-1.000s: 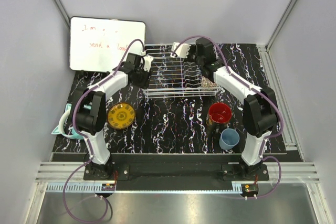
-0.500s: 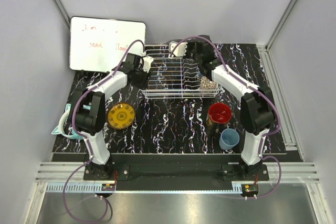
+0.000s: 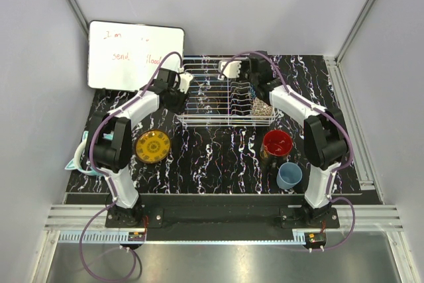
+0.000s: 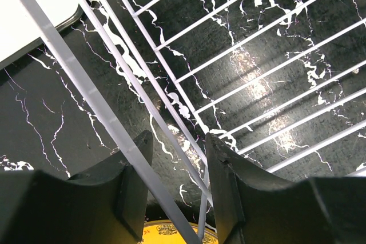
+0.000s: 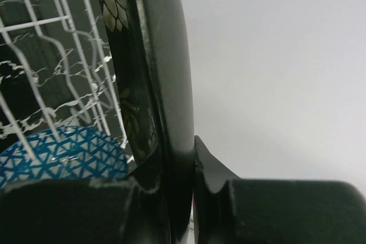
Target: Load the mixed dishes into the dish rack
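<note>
The white wire dish rack [image 3: 218, 101] stands at the back middle, with the beige patterned bowl [image 3: 262, 106] in its right end. My right gripper [image 5: 191, 147] is shut on the edge of the dark rectangular floral plate [image 5: 151, 55] and holds it on edge over the rack's right part [image 3: 254, 79]. The blue patterned bowl [image 5: 57, 155] shows through the rack wires below it. My left gripper [image 4: 177, 147] is closed on the rack's left rim wires [image 4: 114, 124]. The yellow plate [image 3: 152, 146], black mug with red inside [image 3: 277, 144] and light-blue cup [image 3: 289, 175] sit on the mat.
A whiteboard [image 3: 132, 54] leans at the back left, close to the left arm. Teal headphones [image 3: 82, 156] lie at the mat's left edge. Grey walls close in the cell on three sides.
My right gripper has shifted a little over the rack's right part with the plate still in it. The rack has slid slightly left and nearer, with my left gripper on its rim.
</note>
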Controlling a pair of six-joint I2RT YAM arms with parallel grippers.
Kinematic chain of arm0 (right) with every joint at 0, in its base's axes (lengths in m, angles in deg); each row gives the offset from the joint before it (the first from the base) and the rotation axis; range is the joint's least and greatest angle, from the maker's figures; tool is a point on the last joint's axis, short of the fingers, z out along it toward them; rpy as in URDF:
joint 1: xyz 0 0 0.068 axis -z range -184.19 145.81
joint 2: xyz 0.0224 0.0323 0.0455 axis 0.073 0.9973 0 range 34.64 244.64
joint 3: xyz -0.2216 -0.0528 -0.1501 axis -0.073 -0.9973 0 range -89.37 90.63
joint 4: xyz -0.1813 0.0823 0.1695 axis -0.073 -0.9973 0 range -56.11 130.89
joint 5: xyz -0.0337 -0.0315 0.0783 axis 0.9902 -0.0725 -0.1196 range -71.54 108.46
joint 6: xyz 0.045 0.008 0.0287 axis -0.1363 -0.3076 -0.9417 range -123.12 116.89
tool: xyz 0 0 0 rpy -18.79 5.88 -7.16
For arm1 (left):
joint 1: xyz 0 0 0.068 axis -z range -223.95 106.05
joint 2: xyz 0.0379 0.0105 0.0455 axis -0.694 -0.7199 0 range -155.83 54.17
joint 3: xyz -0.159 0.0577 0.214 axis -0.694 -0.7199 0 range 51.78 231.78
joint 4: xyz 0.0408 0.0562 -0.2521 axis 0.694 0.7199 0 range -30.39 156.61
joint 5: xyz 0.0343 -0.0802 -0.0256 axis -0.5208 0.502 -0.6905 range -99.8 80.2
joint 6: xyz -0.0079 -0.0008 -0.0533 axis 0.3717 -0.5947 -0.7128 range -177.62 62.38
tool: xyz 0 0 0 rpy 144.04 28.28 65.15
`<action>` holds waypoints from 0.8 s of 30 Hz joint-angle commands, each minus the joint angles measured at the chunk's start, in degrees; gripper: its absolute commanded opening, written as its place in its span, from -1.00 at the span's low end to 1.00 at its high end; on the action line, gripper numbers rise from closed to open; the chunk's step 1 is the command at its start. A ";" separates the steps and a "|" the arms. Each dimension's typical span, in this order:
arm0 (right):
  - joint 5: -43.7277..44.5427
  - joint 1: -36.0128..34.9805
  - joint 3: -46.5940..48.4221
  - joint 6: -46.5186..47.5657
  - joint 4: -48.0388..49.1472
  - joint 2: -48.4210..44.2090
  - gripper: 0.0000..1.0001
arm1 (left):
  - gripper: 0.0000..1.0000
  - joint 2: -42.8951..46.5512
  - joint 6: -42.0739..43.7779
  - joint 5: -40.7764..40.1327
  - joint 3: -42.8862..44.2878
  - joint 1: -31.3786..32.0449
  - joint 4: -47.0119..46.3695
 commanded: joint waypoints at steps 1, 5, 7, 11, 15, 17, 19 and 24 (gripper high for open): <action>1.09 0.41 -0.52 -0.98 10.28 -2.89 -1.00 | -0.12 2.69 3.64 2.47 -0.78 0.58 1.77; 0.56 1.02 -1.05 -2.30 10.46 -1.83 -1.00 | -0.12 2.86 3.64 2.56 -1.04 0.76 1.77; 0.38 1.55 -0.79 -2.65 10.98 -0.87 -1.00 | -0.12 3.04 3.73 2.56 -1.13 0.85 1.85; -0.84 1.99 -0.26 -2.92 11.34 0.37 -1.00 | -0.12 3.30 3.90 2.47 -1.31 0.85 1.85; -2.87 2.60 -1.49 -0.46 12.12 1.51 -1.00 | -0.12 3.56 4.17 2.38 -1.13 0.85 1.85; -3.31 2.78 -1.67 -0.81 11.61 2.39 -1.00 | -0.12 3.65 4.17 2.38 -1.13 0.85 1.94; -3.74 2.69 -1.93 -1.33 11.34 3.18 -1.00 | -0.13 3.65 4.26 2.47 -1.13 0.85 1.94; -3.75 2.43 -3.25 -1.86 12.22 3.71 -1.00 | -0.12 3.30 4.43 2.64 -1.04 0.85 1.94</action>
